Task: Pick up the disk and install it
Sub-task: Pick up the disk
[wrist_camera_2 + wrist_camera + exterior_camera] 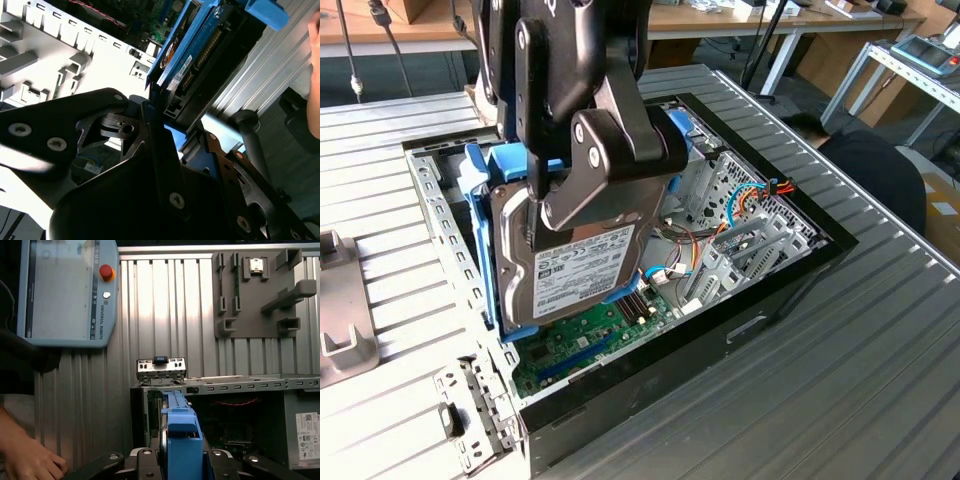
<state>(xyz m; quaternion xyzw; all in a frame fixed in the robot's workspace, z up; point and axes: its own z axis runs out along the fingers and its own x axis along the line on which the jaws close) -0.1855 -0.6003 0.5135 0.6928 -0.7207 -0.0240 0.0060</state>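
The disk (pixel 582 275), a grey metal drive in a light blue plastic carrier, hangs on edge above the open computer case (pixel 790 285), over the green board. My gripper (pixel 582 195) is shut on it from above, one black finger pressed across the labelled face. In the second wrist view the disk's connector edge (pixel 197 60) juts out from between the black fingers (pixel 150 125). In the first wrist view the carrier's blue edge (pixel 181 437) rises between the gripper (pixel 182 467) links, pointing toward the case's metal frame (pixel 235 386).
A metal drive cage (pixel 745 250) and coloured cables fill the case at the exterior view's right. A grey fixture plate (pixel 260 290) and a teach pendant (pixel 65 290) lie on the ribbed table. A person's hand (pixel 25 460) rests near the pendant.
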